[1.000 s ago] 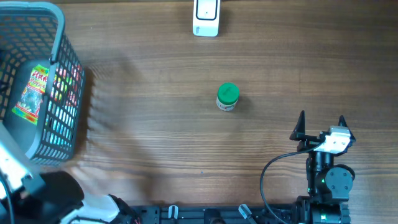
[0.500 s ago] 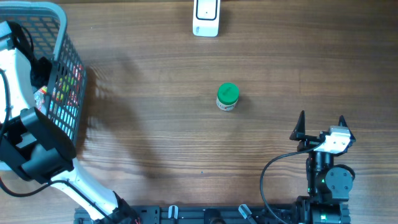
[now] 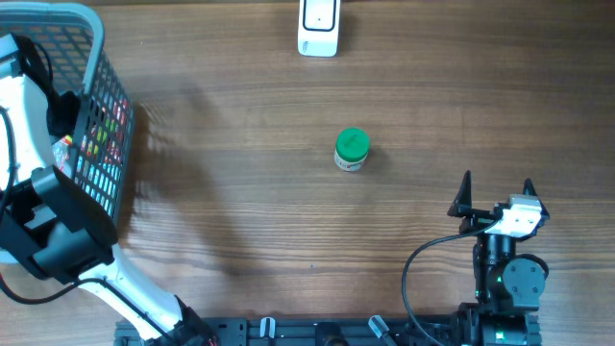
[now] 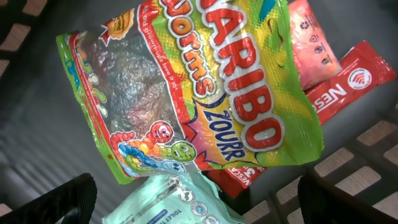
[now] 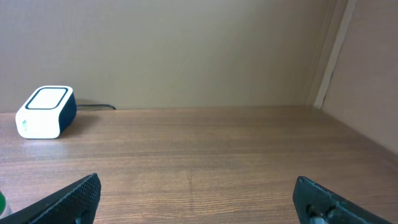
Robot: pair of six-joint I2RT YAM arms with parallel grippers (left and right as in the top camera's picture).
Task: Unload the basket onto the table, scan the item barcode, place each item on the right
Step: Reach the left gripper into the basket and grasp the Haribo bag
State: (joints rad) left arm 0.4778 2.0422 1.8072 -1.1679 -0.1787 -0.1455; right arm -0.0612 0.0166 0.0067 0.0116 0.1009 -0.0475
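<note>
The left gripper [image 4: 202,202] has swung into the basket [image 3: 96,144] within the last second and hangs wide open, the Haribo bag [image 4: 186,93] lying directly below and between its jaws, so a pick looks imminent; the right gripper [image 3: 497,192] idles open, scanner [image 3: 318,27] well ahead.

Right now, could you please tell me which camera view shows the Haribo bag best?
The left wrist view: the Haribo bag fills the frame with its lettering readable. Overhead, the left arm and basket mesh hide almost all of it. The right wrist view doesn't show it.
</note>
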